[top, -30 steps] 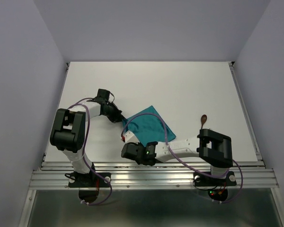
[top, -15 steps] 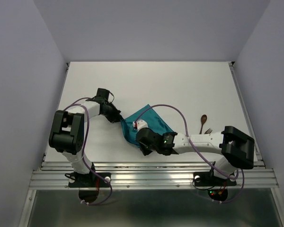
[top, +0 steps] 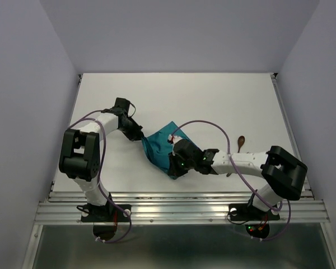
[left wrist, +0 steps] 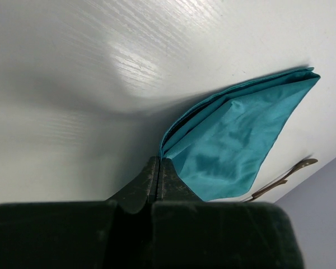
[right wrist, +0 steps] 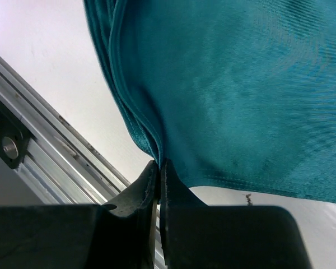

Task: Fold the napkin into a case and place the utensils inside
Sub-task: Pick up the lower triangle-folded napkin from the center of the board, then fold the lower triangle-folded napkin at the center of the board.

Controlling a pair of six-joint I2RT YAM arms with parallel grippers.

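Over the last second my right claw has moved a little and turned, and the napkin (top: 158,149) has gone from a spread diamond to a narrower, doubled-up shape. From above, it lies on the white bench (top: 213,101) between the two arms. The left claw (top: 141,138) is at its left corner and the right claw (top: 173,170) at its near tip. The utensils (top: 241,141) lie apart to the right, partly hidden by the right forearm. On the left wrist camera, the left claw (left wrist: 159,162) is pinched tight on the corner of the napkin (left wrist: 241,131), whose layers fan away from it over the bench, with the utensils (left wrist: 285,177) beyond. On the right wrist camera, the right claw (right wrist: 159,166) is clamped on the hem of the napkin (right wrist: 241,84), with the metal rail (right wrist: 50,151) at the left.
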